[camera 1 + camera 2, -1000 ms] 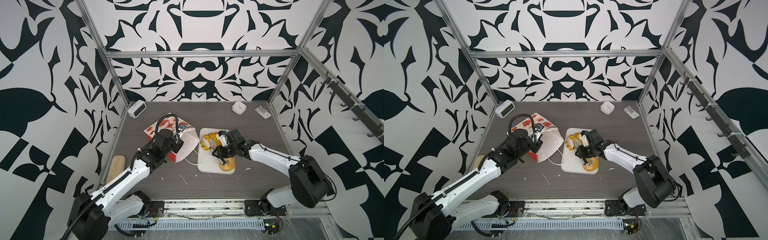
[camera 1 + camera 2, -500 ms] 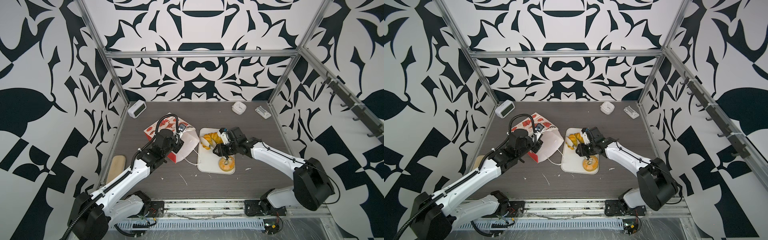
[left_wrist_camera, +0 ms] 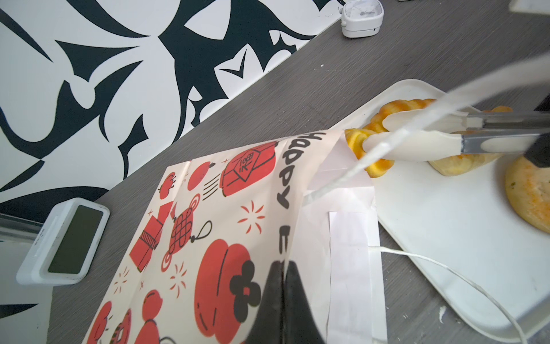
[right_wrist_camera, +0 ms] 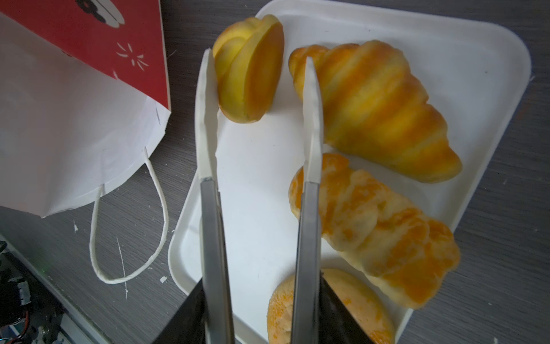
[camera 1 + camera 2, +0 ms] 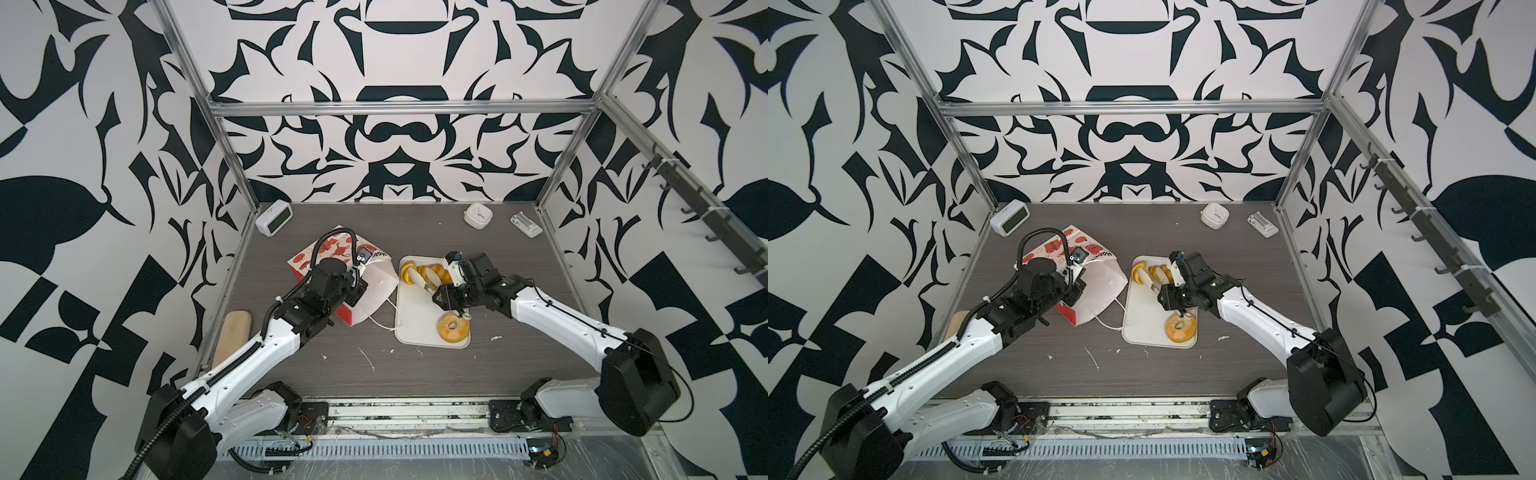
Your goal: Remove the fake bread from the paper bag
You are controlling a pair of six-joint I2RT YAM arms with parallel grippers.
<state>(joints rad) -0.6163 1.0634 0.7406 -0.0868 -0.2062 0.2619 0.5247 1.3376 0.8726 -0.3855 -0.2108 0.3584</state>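
The paper bag (image 5: 332,254) lies on its side, its white mouth facing a white tray (image 5: 411,332). My left gripper (image 3: 282,268) is shut on the bag's upper rim (image 5: 359,291). On the tray lie four pieces of fake bread: a ridged bun (image 4: 250,68), a croissant (image 4: 375,110), a crusty roll (image 4: 375,226) and a doughnut (image 5: 453,327). My right gripper (image 4: 262,303) grips metal tongs (image 4: 211,226) above the tray. The white tong tips stand apart with nothing between them, pointing at the bag (image 4: 59,119). The bag's inside is hidden.
A digital clock (image 5: 274,217) stands at the back left. A small white clock (image 5: 478,215) and a white holder (image 5: 526,224) sit at the back right. A beige pad (image 5: 232,336) lies along the left edge. Paper scraps (image 5: 368,359) dot the front.
The tongs have opened and let go of the ridged bun, which now lies at the tray's back left corner. The tongs have lifted off it. The left arm has not moved.
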